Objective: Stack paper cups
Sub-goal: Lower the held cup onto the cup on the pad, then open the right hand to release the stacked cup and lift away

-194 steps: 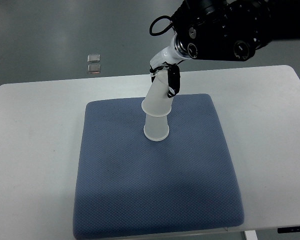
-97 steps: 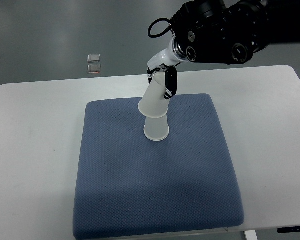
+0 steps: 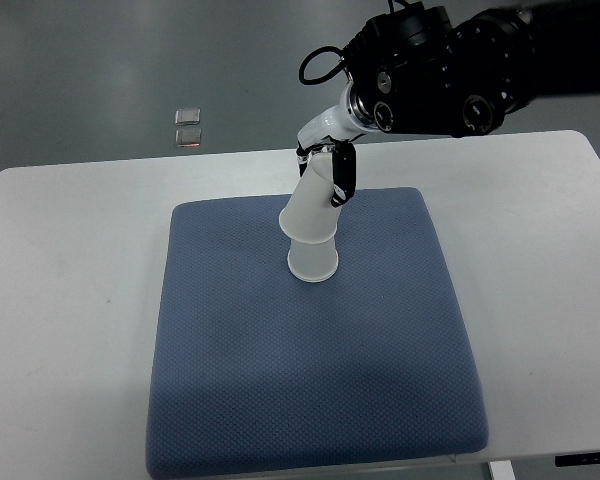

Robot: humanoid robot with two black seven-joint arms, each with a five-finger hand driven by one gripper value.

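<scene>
A: State the layout, starting from the left.

B: Two small square clear tiles (image 3: 188, 128) lie on the grey floor beyond the far left part of the white rectangular table (image 3: 70, 300). A blue textured fabric mat (image 3: 310, 380) lies on the middle of the table and covers most of its depth.

A: Where are the task items?

B: A white translucent paper cup, upside down (image 3: 313, 260), stands on the far middle part of the mat, wide rim down. A second white translucent paper cup (image 3: 313, 205), also inverted, sits over the top of the first. It is tilted, with its narrow end leaning up and to the right. It is not fully seated on the lower cup.

A: And the arm?

B: The black right arm (image 3: 450, 70) enters from the far right. Its right hand (image 3: 330, 168) is closed around the upper cup's narrow end, with a dark finger (image 3: 344, 178) pressed against the right side of the cup wall.

A: The left hand?

B: Not visible.
</scene>
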